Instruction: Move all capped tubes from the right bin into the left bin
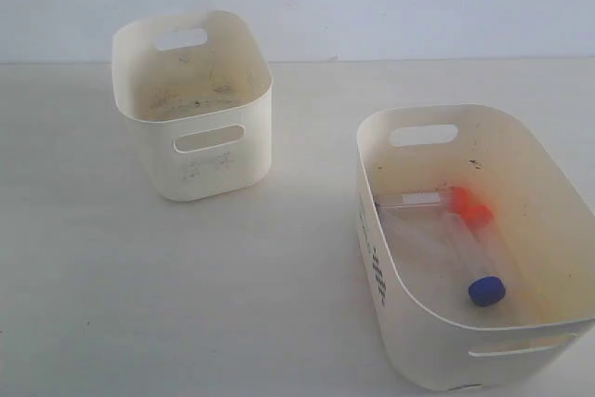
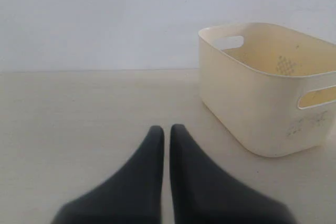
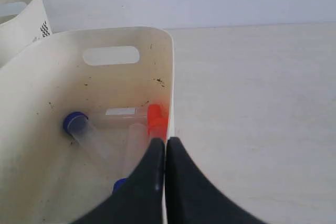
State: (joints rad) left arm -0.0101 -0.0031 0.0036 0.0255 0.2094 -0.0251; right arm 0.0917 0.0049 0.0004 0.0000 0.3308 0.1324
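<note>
The left bin stands in the upper left of the exterior view on the pale table, upright, with dark smudges on its inner floor and no tube visible inside. A bare stretch of table separates it from the right bin, which fills the lower right of the frame, with black printed marks on its left outer wall. All the capped tubes in view lie on this bin's floor. One lies across the bin with its orange cap pointing right, a second orange cap sits just beside it, and a blue cap lies lower and to the right. Neither arm appears in this view. In the left wrist view the left gripper rises from the bottom centre. Its dark fingers are pressed almost together with only a thin slit between them, and they grip nothing. The left bin stands at the right of that frame, apart from the fingertips. In the right wrist view the right gripper is closed and empty. Its tips sit at the rim of the right bin, just beside an orange cap; whether they touch the rim cannot be told. The capped tubes lie inside, with one blue cap at centre left and another half hidden behind the fingers.
</note>
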